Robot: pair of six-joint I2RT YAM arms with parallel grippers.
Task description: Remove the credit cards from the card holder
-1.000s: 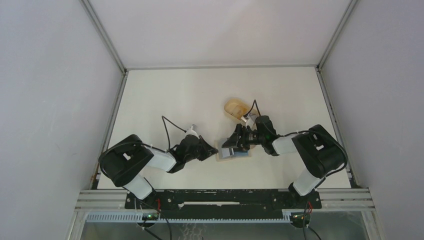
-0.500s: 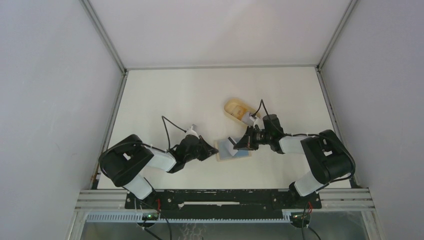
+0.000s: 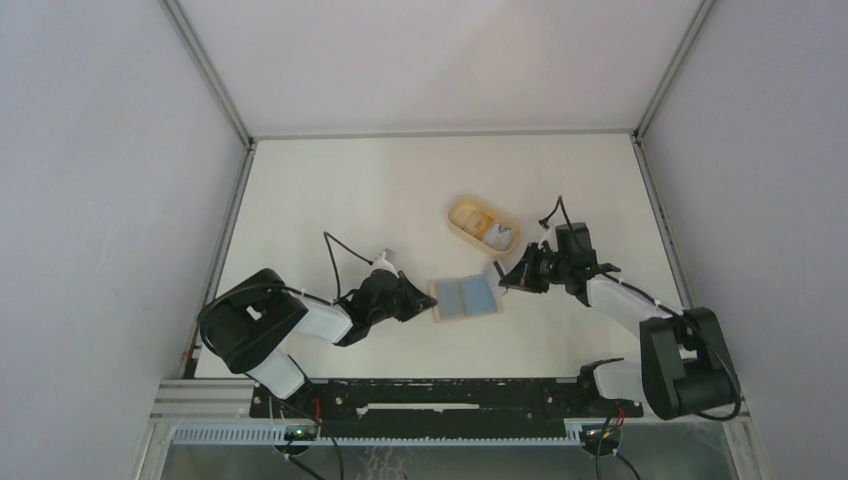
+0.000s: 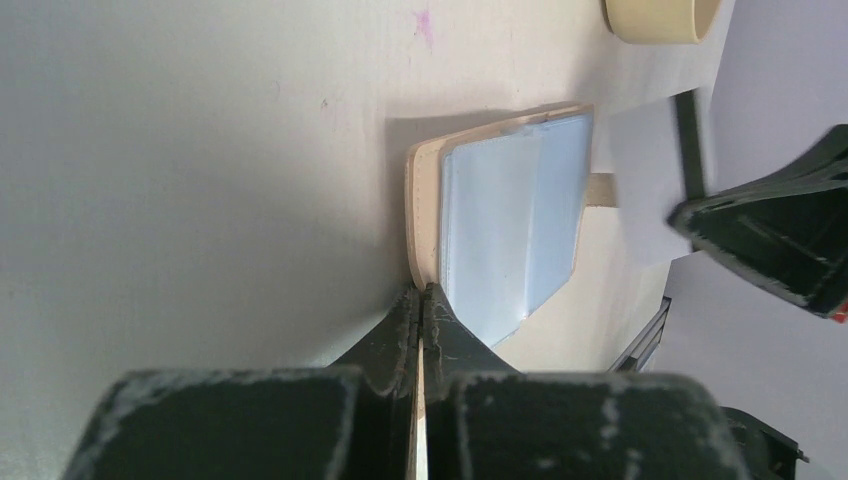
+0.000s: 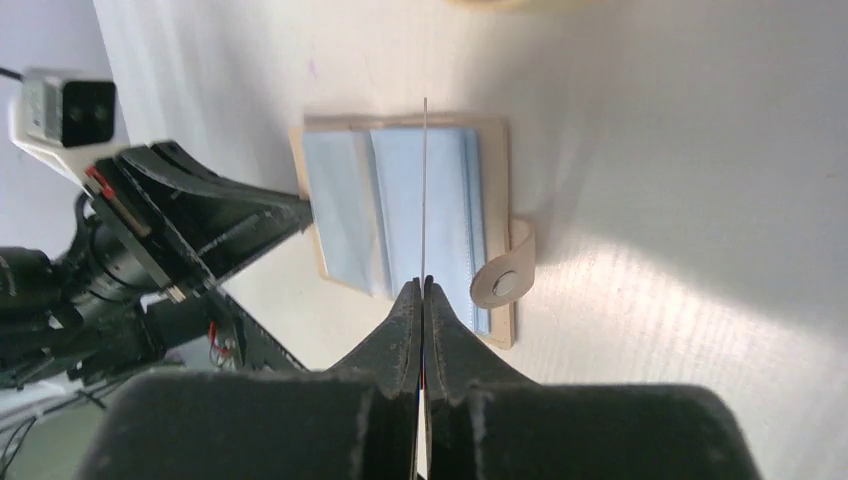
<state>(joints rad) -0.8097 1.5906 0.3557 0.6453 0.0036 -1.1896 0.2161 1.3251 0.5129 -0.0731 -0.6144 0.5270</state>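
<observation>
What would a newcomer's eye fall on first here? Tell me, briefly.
The open card holder lies near the table's middle, its pale blue sleeves showing, with the shut left pincer at its edge. To its right, the right pincer pinches a pale credit card apart from the holder. Farther back sits an oval tan tray with cards in it.

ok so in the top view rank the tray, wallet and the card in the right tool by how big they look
1-2. tray and wallet: they look about alike, so no ranking between them.
3. card in the right tool: smallest, but it is partly hidden by the gripper, so its true size is unsure.
</observation>
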